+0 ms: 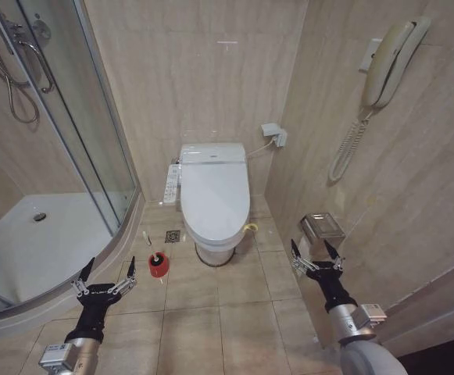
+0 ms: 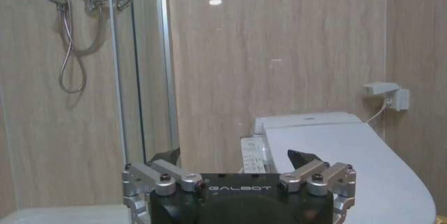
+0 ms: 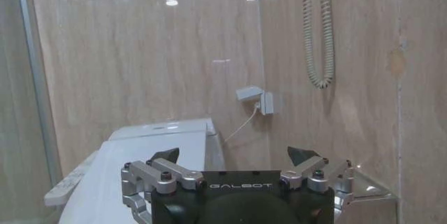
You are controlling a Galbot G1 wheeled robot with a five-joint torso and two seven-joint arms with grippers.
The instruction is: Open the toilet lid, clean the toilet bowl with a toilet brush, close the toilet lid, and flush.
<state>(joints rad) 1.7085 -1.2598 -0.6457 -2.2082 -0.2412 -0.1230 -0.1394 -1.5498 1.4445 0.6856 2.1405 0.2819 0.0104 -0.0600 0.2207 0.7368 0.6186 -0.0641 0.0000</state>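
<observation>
While the toilet lid (image 1: 215, 195) lies shut over the toilet bowl, hiding the basin from the head view, neither arm touches anything, so the first step, lifting the lid, looks not yet begun. The left gripper (image 1: 104, 275) hovers well above the floor tiles just beside the curved edge of the shower tray (image 1: 23, 250), its fingers spread wide and empty. The right gripper (image 1: 315, 255) hangs on the other side, near the chrome paper holder (image 1: 321, 228) on the right wall, likewise spread and holding nothing. Both stand well apart from the toilet, which sits against the back wall between them.

The toilet brush (image 1: 157, 257) stands in its red holder (image 1: 159, 266) on the floor, just left of the toilet's foot and near the left gripper.

Judging from this, the next move calls for one arm to reach forward to the lid's front rim, get fingers under that edge and swing the lid up toward the wall.
</observation>
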